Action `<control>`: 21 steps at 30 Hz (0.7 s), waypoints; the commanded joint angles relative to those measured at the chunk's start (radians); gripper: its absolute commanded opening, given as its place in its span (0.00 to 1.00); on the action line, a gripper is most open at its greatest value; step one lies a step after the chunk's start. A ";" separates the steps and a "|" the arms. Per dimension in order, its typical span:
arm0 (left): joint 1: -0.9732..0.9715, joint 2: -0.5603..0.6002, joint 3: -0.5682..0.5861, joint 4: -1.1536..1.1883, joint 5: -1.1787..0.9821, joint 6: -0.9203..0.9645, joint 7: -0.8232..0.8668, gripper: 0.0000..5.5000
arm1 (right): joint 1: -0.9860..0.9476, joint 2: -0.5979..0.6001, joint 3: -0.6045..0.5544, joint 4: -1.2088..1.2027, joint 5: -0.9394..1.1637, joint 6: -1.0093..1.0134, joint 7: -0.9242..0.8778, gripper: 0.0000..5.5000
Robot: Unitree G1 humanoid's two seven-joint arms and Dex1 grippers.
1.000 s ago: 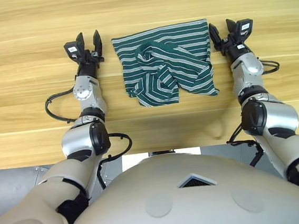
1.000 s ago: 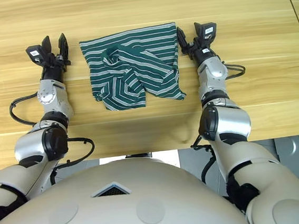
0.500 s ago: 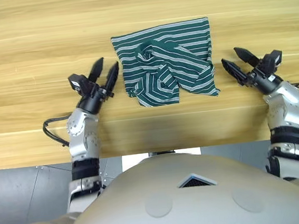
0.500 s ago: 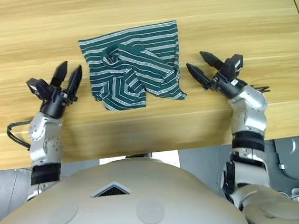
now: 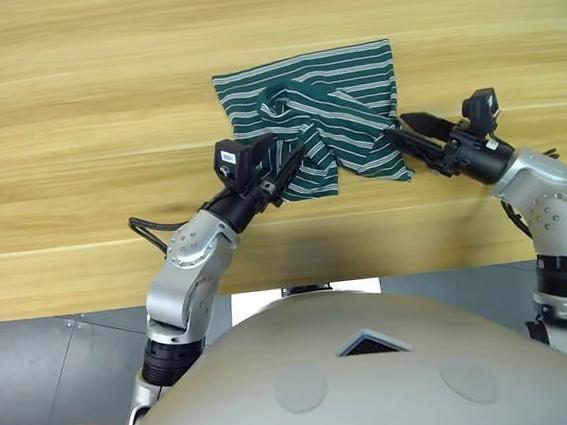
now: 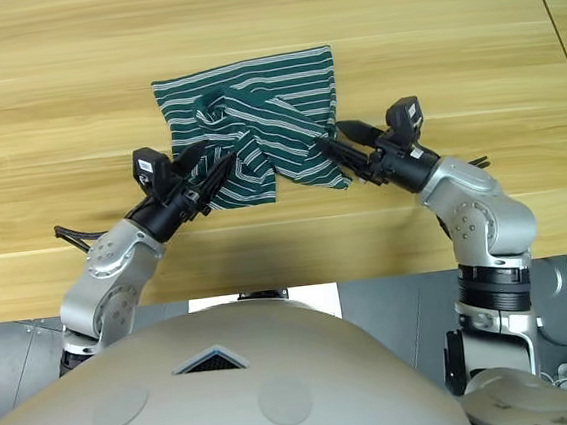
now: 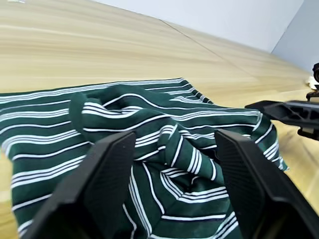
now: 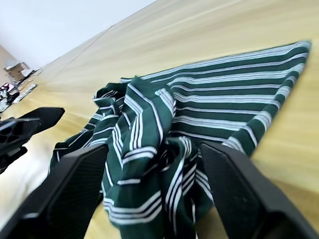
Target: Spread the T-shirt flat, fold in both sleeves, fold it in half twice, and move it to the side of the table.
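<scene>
crumpled striped t-shirt between two spread grippers

the t-shirt (image 5: 310,120), a soft dark green knit with thin white stripes, lies bunched in rumpled folds in the middle of the worktop (image 5: 73,112), a pale wood-grain surface of long planks. the left gripper (image 5: 284,164) sits at its near left corner, black tapered fingers spread over the cloth's edge. the right gripper (image 5: 398,127) is at the near right edge, fingers likewise apart. each gripper carries a small white label (image 5: 227,157), print too small to read.
</scene>
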 commanded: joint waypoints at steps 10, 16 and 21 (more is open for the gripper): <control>-0.006 -0.014 -0.034 0.022 0.001 0.075 0.022 0.50 | -0.016 -0.020 0.045 0.010 0.030 0.107 -0.001 0.62; -0.030 -0.029 -0.039 0.064 0.020 0.085 0.030 0.51 | -0.053 0.015 0.009 0.059 0.051 0.117 -0.045 0.47; -0.044 -0.042 -0.043 0.097 0.010 0.102 0.031 0.51 | -0.027 0.030 0.017 -0.029 0.075 0.100 -0.019 0.32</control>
